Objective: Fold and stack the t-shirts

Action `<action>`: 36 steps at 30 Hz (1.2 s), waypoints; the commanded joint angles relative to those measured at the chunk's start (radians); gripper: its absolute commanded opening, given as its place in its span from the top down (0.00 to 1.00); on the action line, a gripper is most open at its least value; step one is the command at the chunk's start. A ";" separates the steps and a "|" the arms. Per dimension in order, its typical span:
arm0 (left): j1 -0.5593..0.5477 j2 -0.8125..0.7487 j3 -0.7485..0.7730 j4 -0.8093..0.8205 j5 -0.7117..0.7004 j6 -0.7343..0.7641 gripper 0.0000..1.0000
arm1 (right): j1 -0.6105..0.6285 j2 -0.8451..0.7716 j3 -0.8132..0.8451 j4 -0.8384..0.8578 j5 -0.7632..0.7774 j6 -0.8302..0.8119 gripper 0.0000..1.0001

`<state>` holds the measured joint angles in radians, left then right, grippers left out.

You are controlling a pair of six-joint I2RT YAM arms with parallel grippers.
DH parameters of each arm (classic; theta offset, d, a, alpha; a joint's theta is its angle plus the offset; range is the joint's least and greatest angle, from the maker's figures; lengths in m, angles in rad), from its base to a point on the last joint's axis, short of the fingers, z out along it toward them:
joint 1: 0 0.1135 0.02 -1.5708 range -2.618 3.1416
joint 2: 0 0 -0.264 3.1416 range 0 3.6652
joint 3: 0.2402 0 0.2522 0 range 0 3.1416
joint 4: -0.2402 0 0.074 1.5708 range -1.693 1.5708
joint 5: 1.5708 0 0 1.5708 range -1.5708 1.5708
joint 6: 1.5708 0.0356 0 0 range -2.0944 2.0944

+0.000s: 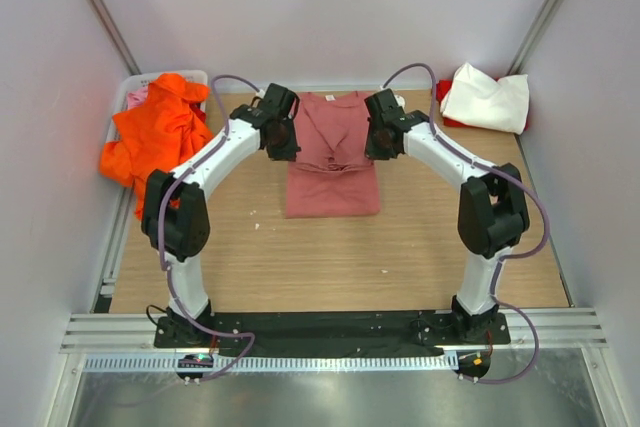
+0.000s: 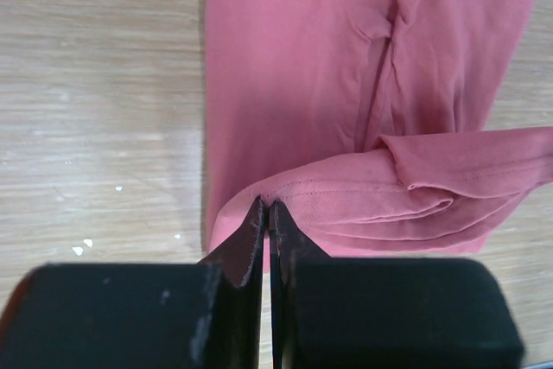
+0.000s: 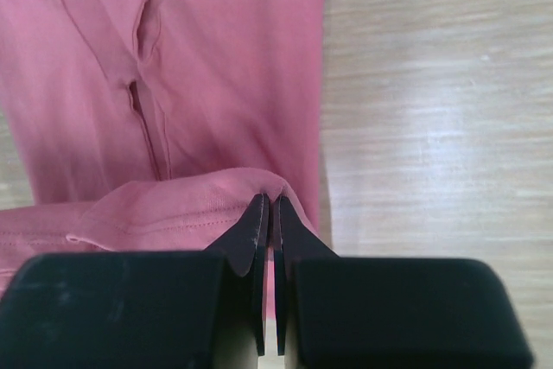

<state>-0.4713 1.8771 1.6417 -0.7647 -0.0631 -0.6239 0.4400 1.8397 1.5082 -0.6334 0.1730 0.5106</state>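
A dusty salmon-pink t-shirt (image 1: 332, 187) lies partly folded on the wooden table (image 1: 330, 257), at the centre back. My left gripper (image 1: 283, 143) is shut on a raised fold at the shirt's left edge. The left wrist view shows the hem (image 2: 346, 192) pinched at the tips of the left gripper (image 2: 266, 205), with flat cloth (image 2: 294, 84) beyond. My right gripper (image 1: 381, 141) is shut on the matching fold at the right edge, and the right wrist view shows the right gripper (image 3: 270, 200) closed on bunched cloth (image 3: 173, 205). An orange t-shirt (image 1: 160, 132) is heaped at the left. A white t-shirt (image 1: 487, 97) lies on a red one (image 1: 444, 88) at the back right.
The orange heap spills out of a white bin (image 1: 131, 88) by the left wall. Grey walls close in the table on three sides. Bare wood lies between the pink shirt and the arm bases (image 1: 330, 327).
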 commanded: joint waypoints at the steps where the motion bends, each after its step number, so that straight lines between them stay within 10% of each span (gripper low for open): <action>1: 0.031 0.063 0.093 -0.024 0.037 0.030 1.00 | -0.020 0.056 0.105 0.012 -0.009 -0.034 0.99; 6: 0.074 0.218 0.280 -0.079 0.057 0.047 0.95 | -0.069 0.217 0.240 -0.021 -0.044 -0.053 0.94; 11: 0.137 0.473 0.706 -0.281 0.112 0.052 0.53 | -0.133 0.403 0.607 -0.135 -0.131 -0.093 0.25; 15: 0.174 0.570 1.004 -0.397 0.152 0.049 0.26 | -0.162 0.419 0.808 -0.265 -0.106 -0.101 0.17; 25: 0.171 0.073 0.235 -0.104 0.192 0.046 0.20 | -0.161 -0.086 -0.139 0.098 -0.294 0.003 0.17; 36: 0.108 -0.213 -0.474 0.258 0.295 -0.074 0.21 | -0.158 -0.240 -0.580 0.296 -0.496 0.029 0.24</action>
<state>-0.3412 1.7298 1.2366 -0.6552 0.1883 -0.6586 0.2821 1.6611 0.9703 -0.4583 -0.2440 0.5228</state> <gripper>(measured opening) 0.796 0.772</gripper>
